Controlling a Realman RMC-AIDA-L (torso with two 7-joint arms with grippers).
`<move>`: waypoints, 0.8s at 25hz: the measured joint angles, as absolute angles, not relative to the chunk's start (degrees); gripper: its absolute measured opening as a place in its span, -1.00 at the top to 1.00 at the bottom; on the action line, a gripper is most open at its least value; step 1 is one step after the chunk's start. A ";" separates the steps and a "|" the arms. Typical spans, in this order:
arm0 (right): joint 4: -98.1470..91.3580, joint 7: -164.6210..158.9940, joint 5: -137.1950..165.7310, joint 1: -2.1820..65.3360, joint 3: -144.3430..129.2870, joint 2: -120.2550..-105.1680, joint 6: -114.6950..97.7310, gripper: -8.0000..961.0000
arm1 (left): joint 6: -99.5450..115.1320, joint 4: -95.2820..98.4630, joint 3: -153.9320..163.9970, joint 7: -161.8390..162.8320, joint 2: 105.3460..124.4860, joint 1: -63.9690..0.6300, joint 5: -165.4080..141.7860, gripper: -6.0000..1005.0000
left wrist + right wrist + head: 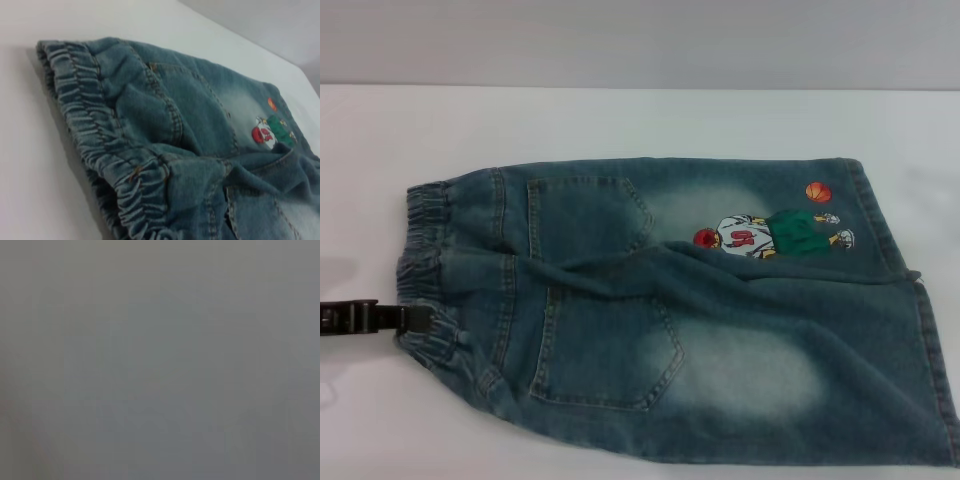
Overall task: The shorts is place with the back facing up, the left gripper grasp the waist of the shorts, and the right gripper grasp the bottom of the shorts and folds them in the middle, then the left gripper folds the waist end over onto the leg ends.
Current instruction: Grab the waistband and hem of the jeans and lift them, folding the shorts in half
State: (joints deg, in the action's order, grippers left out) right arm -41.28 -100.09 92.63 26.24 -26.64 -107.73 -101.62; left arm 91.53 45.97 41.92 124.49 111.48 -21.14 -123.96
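The table (620, 120) carries the denim shorts (720, 330), spread flat, back pockets up, elastic waist (425, 270) on the robot's left. A cartoon print (770, 235) sits on the far leg. The left gripper (420, 320) meets the waist's near end; its finger opening cannot be determined.

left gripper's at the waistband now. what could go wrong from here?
1. The left gripper meets the elastic waistband at its near corner only; lifting there could drag the shorts askew.
2. A raised crease runs between the legs; folding may trap it.
3. The right gripper is unseen, so the leg hems are unheld.
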 joint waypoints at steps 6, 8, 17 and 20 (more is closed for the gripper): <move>-42.77 -102.77 111.83 31.29 -25.50 -105.05 -110.46 0.17 | 90.75 46.03 40.99 124.44 111.71 -21.64 -123.96 0.92; -43.66 -102.45 116.18 31.67 -25.46 -104.82 -112.97 0.17 | 90.67 46.02 40.62 124.44 111.76 -21.82 -123.95 0.92; -47.09 -99.65 128.66 30.34 -24.70 -104.93 -118.11 0.18 | 90.20 46.06 40.34 124.40 111.81 -22.14 -123.92 0.92; -47.37 -99.63 132.80 30.18 -24.55 -104.92 -118.47 0.18 | 90.03 45.95 40.34 124.40 111.79 -22.26 -123.92 0.92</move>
